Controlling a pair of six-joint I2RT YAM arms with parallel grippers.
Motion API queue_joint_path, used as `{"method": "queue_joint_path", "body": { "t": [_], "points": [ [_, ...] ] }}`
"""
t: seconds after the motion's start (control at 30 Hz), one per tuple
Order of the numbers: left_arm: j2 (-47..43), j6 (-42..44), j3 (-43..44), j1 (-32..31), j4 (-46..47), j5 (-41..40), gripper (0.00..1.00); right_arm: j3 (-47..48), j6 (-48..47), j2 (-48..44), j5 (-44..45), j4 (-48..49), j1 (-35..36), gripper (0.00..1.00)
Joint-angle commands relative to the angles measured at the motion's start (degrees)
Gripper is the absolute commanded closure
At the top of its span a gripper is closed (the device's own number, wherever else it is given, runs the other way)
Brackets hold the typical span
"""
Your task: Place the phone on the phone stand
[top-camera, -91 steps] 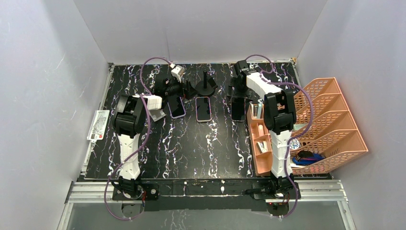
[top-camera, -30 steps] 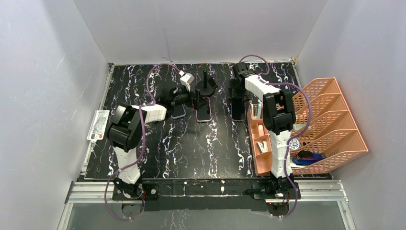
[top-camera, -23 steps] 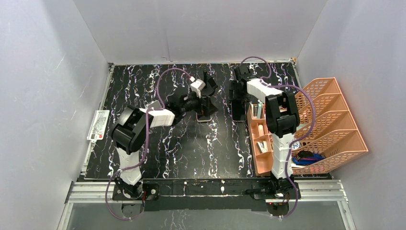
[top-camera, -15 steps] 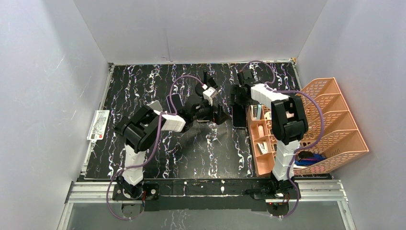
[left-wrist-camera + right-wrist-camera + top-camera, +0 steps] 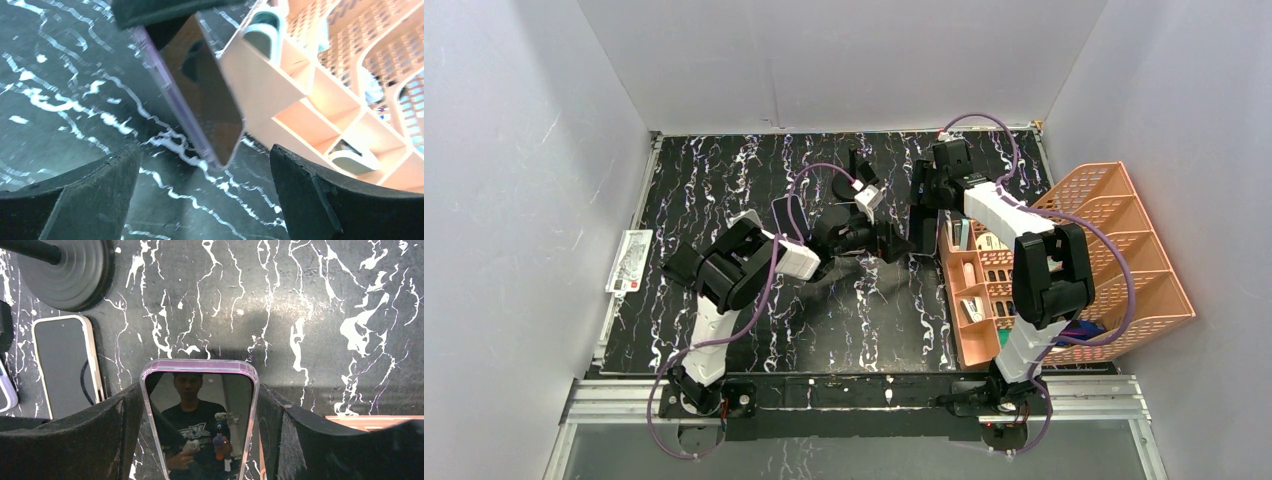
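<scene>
The top camera looks down on the whole table (image 5: 754,170); both wrist cameras closely face one purple-edged phone (image 5: 200,410).

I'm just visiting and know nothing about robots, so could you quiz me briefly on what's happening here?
1. True or false: the right gripper holds a purple-cased phone.
2. Where is the phone stand? A standing on the table; B on the floor; C inside a drawer.
3. Fill in: the left gripper is ___ (open or shut).

Key: 1 true; 2 A; 3 open.
</scene>
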Motion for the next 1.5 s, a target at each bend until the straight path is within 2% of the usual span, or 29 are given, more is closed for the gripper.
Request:
{"method": "queue_joint_path", "body": {
  "t": [0.0,0.67,0.93,1.0,1.1,1.13,1.2,1.23,1.47],
  "points": [
    [0.53,-3.86,-0.14,-0.52,9.02,6.12,0.02,-1.63,0.65,-2.00,-0.32,4.65,-0.05,0.50],
    [4.85,-4.80,1.21,-0.50,9.34,4.53,0.02,-0.49,2.32,-7.42,-5.31,5.20,0.69,0.50],
    [6.28,-6.18,4.58,-0.46,9.37,3.02,0.07,-1.38,2.80,-7.62,-7.75,7.14,2.53,0.50],
    [6.49,-6.45,5.17,-0.52,9.36,2.48,0.15,-1.94,2.97,-8.21,-9.49,7.86,2.63,0.50],
    [7.07,-6.97,5.67,-0.47,9.35,2.82,0.44,-2.53,3.02,-9.26,-10.61,8.54,2.62,0.50],
    [7.35,-7.25,5.77,-0.47,9.38,3.08,0.56,-2.70,2.98,-9.58,-10.72,8.68,2.66,0.50],
    [7.46,-7.40,5.44,-0.51,9.35,3.34,0.92,-2.94,2.70,-10.30,-10.51,8.83,2.68,0.50],
    [7.24,-7.36,5.03,-0.44,9.41,3.08,1.00,-3.07,2.56,-10.61,-10.22,8.84,2.67,0.50],
    [3.58,-3.91,0.21,0.63,8.11,1.49,1.00,-2.47,1.75,-11.68,-8.81,7.54,2.70,0.48]
  ]
}}
